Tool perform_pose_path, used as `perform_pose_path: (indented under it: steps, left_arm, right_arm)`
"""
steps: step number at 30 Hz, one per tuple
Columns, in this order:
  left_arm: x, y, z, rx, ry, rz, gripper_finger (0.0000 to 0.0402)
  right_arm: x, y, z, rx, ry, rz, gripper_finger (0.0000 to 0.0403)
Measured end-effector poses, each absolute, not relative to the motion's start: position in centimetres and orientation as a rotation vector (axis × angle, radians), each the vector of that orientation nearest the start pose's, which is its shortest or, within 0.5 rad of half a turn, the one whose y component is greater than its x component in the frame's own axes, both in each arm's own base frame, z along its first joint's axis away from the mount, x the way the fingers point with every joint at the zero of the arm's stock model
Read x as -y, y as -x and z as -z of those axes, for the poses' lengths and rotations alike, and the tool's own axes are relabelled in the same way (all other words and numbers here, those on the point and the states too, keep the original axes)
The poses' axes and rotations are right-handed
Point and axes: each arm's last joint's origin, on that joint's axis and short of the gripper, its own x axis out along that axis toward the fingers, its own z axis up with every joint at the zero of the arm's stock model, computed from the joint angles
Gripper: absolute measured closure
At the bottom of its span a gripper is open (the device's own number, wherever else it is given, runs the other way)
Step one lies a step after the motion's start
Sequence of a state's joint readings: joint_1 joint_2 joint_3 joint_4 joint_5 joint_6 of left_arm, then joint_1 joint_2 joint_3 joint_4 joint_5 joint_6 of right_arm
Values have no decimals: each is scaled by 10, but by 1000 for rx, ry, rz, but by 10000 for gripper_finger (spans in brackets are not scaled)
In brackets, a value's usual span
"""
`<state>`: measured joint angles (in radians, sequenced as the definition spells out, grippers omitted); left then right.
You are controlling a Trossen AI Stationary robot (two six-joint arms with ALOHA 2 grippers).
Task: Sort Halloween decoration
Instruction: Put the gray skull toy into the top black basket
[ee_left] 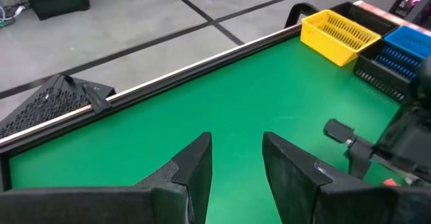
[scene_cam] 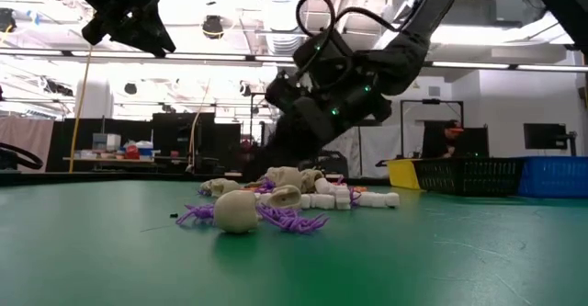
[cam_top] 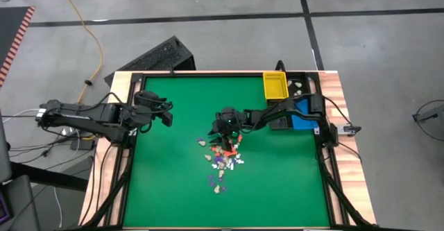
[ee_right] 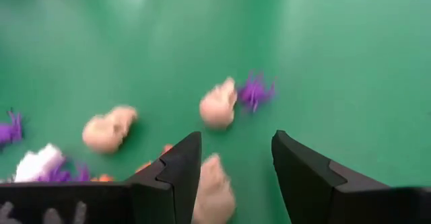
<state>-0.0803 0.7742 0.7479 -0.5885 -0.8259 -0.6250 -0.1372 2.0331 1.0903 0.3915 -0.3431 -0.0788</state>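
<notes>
Lying between the right gripper's (ee_right: 232,167) parted jaws: a cream trinket (ee_right: 214,190).

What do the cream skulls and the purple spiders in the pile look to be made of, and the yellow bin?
Cream skulls: likely matte moulded plastic; smooth, no gloss. Purple spiders: thin, bendy-looking legs, probably soft plastic or rubber. Yellow bin: rigid plastic by its look, with slotted lattice walls.
</notes>
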Motion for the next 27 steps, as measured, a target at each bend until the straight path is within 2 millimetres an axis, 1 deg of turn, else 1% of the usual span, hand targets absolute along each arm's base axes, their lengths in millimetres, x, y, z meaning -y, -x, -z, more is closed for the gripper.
perform_pose_path:
  steps: [3, 10, 15, 21, 27]
  left_arm:
    - [-9, -150, -291, -320, 304, -861, 280]
    - [-9, -150, -291, -320, 304, -861, 280]
    - [-9, -150, -291, -320, 304, -861, 280]
    - [-9, -150, -291, -320, 305, -862, 280]
    - [-9, -150, -291, -319, 306, -863, 280]
  right_arm:
    - [45, -406, -122, -583, -65, -231, 202]
    - [39, -405, -120, -609, -44, -250, 202]
    - [43, -402, -117, -616, -41, -240, 205]
    - [46, -396, -111, -639, -40, -235, 233]
    - [46, -395, -110, -643, -33, -228, 279]
